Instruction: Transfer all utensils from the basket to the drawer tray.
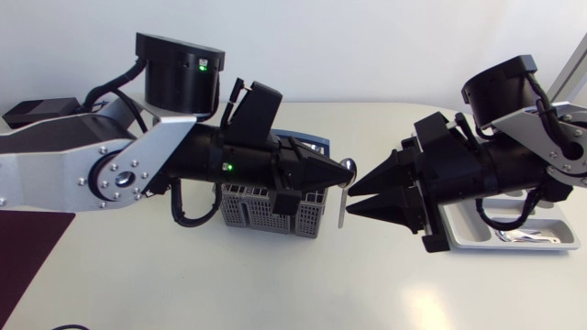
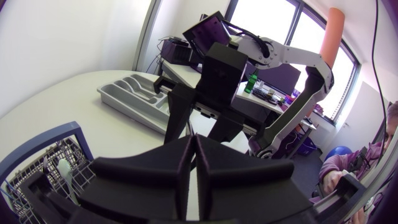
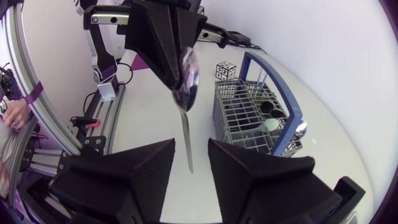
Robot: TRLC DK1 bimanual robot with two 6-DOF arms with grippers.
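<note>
My left gripper (image 1: 341, 169) is shut on the bowl of a metal spoon (image 1: 343, 197), whose handle hangs straight down above the table. In the right wrist view the spoon (image 3: 186, 106) hangs from the left gripper (image 3: 180, 74), its handle reaching down between my right fingers. My right gripper (image 1: 352, 200) faces it tip to tip and is open, one finger on each side of the handle without touching. The grey wire basket (image 1: 266, 209) with a blue handle stands under my left arm and holds more utensils (image 3: 300, 129). The grey drawer tray (image 1: 514, 247) lies under my right arm.
A few metal utensils (image 1: 527, 236) lie in the tray's front compartment. A dark maroon mat (image 1: 23, 247) covers the table's left front corner. A small black-and-white marker cube (image 3: 225, 68) sits beside the basket. A white spoon (image 2: 65, 169) stands in the basket (image 2: 37, 180).
</note>
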